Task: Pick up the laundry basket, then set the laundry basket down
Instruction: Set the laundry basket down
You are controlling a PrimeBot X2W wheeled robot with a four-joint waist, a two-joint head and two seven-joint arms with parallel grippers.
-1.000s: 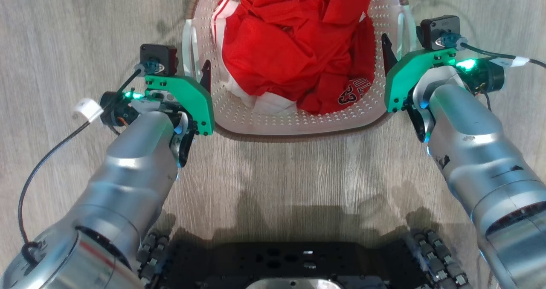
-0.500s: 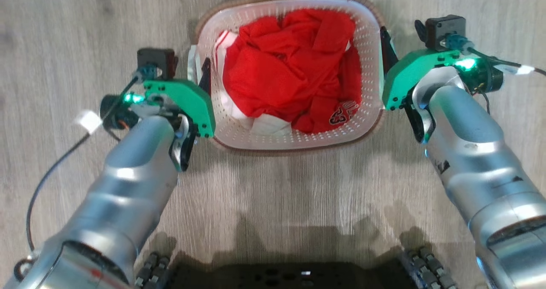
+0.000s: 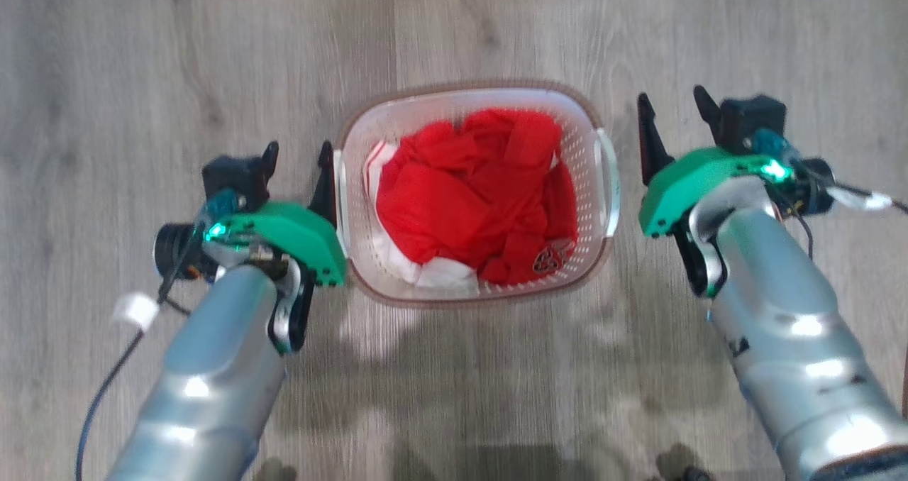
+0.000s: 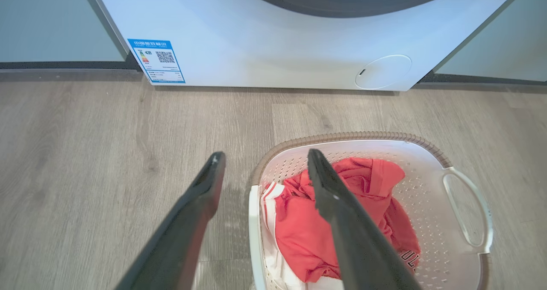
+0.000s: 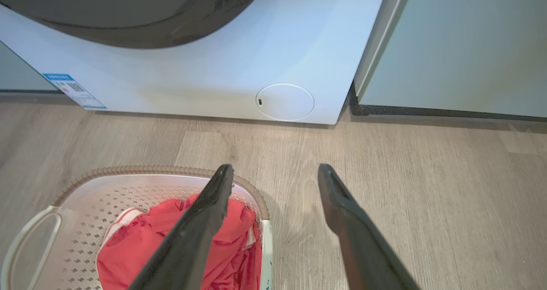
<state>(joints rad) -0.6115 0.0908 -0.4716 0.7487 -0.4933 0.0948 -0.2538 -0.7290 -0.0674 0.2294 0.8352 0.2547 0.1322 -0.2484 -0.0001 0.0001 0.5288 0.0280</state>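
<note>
one laundry basket point(image 3: 425, 115) sits between wide-spread left gripper point(image 3: 299, 151) and right gripper point(image 3: 670, 98).

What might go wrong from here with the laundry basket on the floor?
The left gripper sits close beside a handle of the laundry basket, the right gripper stands farther off: an uneven grab might tilt it. The washing machine stands just beyond; a forward shove might knock the basket against it.

The laundry basket point(image 3: 582, 133) sits on the floor point(image 3: 454, 27) mid-scene, with clothes point(image 3: 475, 197) heaped in it. The left gripper point(image 3: 298, 151) is just beside its left edge, and the right gripper point(image 3: 670, 99) is near its right edge. A washing machine point(image 4: 273, 46) stands beyond it on the far side.
</note>
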